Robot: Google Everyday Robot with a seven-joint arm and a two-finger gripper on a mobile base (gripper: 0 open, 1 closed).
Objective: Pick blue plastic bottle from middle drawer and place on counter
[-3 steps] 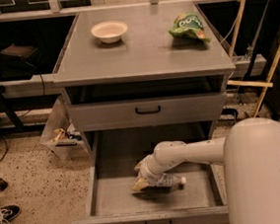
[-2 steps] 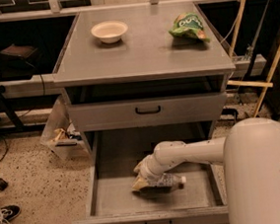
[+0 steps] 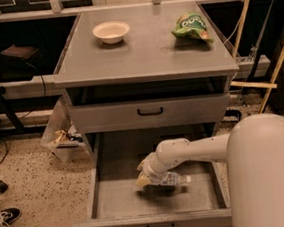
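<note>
Hidden: my gripper sits low in the middle drawer, right at the base end of the blue plastic bottle; where they meet is a pale blur.
Grip: I have closed on the bottle.
Bottle: lying on its side over the drawer floor, white cap pointing right, a shadow beneath it.
Cut off: my body fills the lower right corner and covers the drawer's right front end.
Arm: my arm reaches left from the body into the drawer.
Drawer: pulled wide open; the upper drawer above it is closed.
Counter: the counter carries a white bowl at back left and a green snack bag at back right, well apart.
Room: speckled floor, a clear bin left of the cabinet, shoes at the left edge, wooden poles leaning at right.
</note>
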